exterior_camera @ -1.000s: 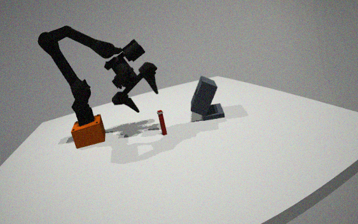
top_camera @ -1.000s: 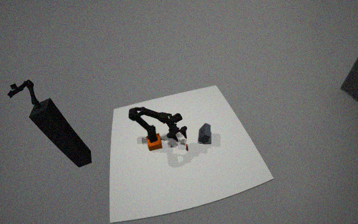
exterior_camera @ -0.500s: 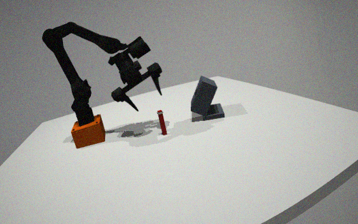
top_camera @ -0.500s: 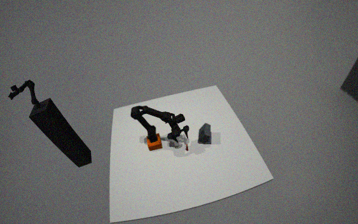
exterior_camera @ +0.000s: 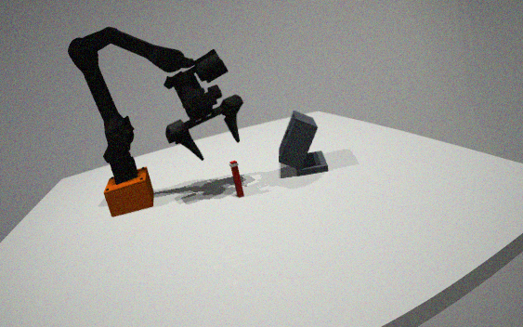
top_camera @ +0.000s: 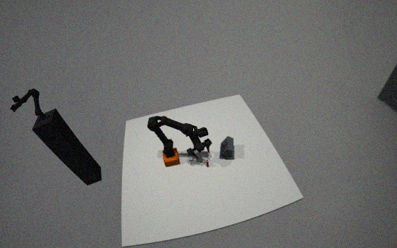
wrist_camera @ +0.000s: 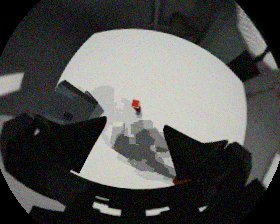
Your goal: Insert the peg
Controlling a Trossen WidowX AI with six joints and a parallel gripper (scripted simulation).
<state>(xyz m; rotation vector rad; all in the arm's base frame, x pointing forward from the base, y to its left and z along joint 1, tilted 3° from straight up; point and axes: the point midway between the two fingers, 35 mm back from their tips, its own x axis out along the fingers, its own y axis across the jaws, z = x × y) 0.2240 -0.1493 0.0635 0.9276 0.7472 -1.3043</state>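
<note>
- Zero stages of the insertion are standing complete; the peg (top_camera: 207, 163) (exterior_camera: 237, 180) (wrist_camera: 135, 104) is standing upright on the table (top_camera: 190, 204) (exterior_camera: 268, 260) (wrist_camera: 191, 75).
- My gripper (top_camera: 202, 155) (exterior_camera: 220, 150) (wrist_camera: 135, 123) is hovering above it, fingers spread wide, holding nothing.
- The sloped panel (top_camera: 226, 146) (exterior_camera: 297, 137) (wrist_camera: 77, 102) is standing apart from the peg, its hole (wrist_camera: 68, 115) showing in my wrist view.
- Grasping, lifting, turning to match, inserting fully, releasing and withdrawing are all remaining.

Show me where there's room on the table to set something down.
Room shows on the table between the red peg and the exterior view's near edge. It's crowded between the orange base and sloped panel, with the open gripper above.
</note>
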